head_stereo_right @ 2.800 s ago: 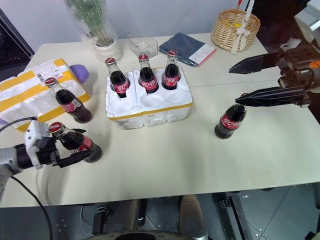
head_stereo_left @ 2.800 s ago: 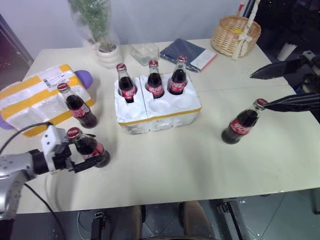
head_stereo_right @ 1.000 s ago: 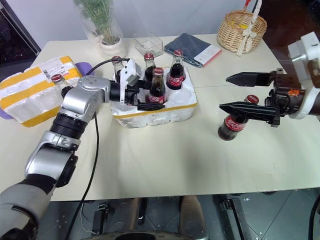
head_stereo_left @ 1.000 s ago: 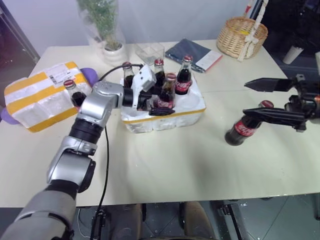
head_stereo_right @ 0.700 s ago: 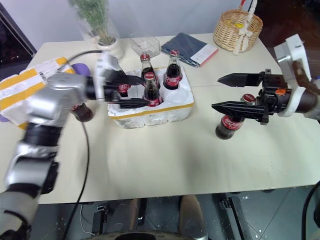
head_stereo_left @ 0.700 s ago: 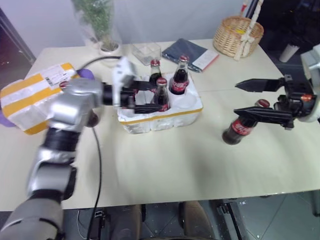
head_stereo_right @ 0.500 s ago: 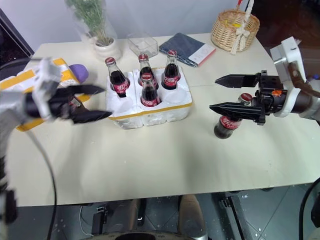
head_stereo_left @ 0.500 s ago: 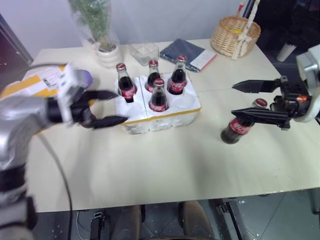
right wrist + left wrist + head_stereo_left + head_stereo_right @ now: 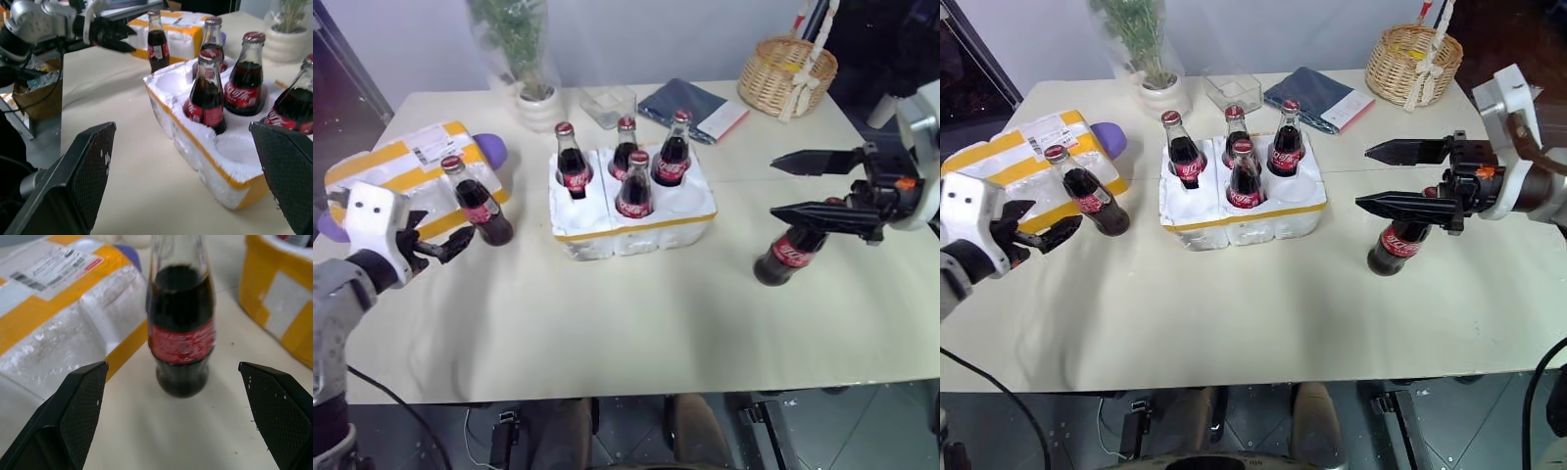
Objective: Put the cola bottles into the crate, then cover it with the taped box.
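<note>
Cream table (image 9: 636, 313) holds the crate (image 9: 636, 220) at centre, four bottles seated, two wells vacant; we judge our left gripper (image 9: 431, 245), jaws wide, lined up on the bottle (image 9: 480, 201) beside the taped box (image 9: 396, 176); right gripper (image 9: 813, 186), jaws wide, hovers above another bottle (image 9: 788, 253) without gripping.
</note>
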`<state>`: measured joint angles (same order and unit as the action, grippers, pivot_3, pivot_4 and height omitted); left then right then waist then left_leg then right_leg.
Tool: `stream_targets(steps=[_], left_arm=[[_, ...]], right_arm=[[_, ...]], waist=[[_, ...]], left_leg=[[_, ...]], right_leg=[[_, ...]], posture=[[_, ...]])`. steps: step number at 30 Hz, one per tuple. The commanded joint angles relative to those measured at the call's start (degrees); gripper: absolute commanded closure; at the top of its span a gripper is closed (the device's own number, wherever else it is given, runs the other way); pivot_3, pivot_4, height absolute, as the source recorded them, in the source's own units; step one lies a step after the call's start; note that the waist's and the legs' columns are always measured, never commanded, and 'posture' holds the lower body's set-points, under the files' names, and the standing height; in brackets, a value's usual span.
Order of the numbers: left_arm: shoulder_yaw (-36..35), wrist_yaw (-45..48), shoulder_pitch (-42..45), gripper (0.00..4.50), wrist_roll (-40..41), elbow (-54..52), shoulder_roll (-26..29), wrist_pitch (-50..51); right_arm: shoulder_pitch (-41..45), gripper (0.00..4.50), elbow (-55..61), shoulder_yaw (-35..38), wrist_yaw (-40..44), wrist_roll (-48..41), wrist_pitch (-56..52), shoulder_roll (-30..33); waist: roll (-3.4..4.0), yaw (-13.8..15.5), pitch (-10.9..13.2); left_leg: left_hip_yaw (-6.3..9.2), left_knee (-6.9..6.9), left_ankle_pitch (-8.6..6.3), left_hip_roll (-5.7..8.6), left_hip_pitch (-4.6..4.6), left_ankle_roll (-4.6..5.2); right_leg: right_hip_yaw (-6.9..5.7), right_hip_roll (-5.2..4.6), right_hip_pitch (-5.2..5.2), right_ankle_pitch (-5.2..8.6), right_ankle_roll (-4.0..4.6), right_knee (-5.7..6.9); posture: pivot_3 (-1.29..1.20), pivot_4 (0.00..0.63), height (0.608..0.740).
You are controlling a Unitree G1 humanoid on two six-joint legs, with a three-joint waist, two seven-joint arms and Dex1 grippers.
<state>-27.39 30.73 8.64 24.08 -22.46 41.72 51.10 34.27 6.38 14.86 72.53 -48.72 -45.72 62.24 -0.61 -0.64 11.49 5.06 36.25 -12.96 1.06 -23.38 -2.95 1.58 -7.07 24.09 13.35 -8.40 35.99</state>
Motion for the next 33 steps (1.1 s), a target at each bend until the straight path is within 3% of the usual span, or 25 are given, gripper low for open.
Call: stream_targets(steps=[1, 21, 25, 28, 33], left_arm=[[3.9, -0.9, 3.4, 0.04, -1.5, 2.4, -0.7, -4.6], [14.5, 0.0, 18.8, 0.04, -7.5, 30.0, -3.7, -19.2], [13.9, 2.2, 19.2, 1.7, -6.7, 30.7, -2.4, -19.7], [13.2, 4.7, 19.9, 1.65, -5.3, 29.8, -0.5, -17.4], [10.5, 16.5, 23.1, 1.65, 4.9, 23.6, 7.0, -8.0]], right_arm=[[2.3, 0.0, 0.1, 0.4, 0.3, -0.4, 0.2, -0.1], [1.6, 0.0, 2.1, 2.9, -1.5, -1.0, -2.2, 0.8], [0.6, 0.0, 2.9, 3.9, -1.6, -1.4, -2.6, 1.0], [0.0, 0.0, 3.5, 4.5, -1.7, -1.5, -2.9, 1.2], [-1.3, 0.0, 4.0, 5.4, -1.7, -1.4, -2.5, 1.7]], waist=[[0.0, 0.1, 0.0], [-0.03, -0.1, 0.0], [-0.03, -0.3, 0.0], [-0.03, -0.2, 0.0], [-0.19, -0.3, 0.1]], left_leg=[[0.0, 0.0, 0.0, 0.0, 0.0, 0.0], [0.0, -0.01, 0.0, 0.01, -0.04, 0.0], [0.0, -0.03, 0.0, 0.01, -0.04, 0.0], [0.0, -0.03, 0.0, 0.01, -0.05, 0.0], [0.0, -0.03, 0.0, 0.01, -0.12, 0.0]], right_leg=[[0.0, 0.0, 0.0, 0.0, 0.0, 0.0], [0.0, 0.0, 0.06, -0.01, -0.02, 0.02], [0.0, 0.0, 0.09, -0.01, -0.02, 0.03], [0.0, 0.0, 0.11, -0.01, -0.02, 0.04], [0.0, 0.0, 0.19, -0.01, -0.02, 0.05]], posture=[[0.0, 0.15, 0.737], [0.0, 0.15, 0.737], [0.0, 0.15, 0.737], [0.0, 0.15, 0.737], [0.0, 0.15, 0.737]])
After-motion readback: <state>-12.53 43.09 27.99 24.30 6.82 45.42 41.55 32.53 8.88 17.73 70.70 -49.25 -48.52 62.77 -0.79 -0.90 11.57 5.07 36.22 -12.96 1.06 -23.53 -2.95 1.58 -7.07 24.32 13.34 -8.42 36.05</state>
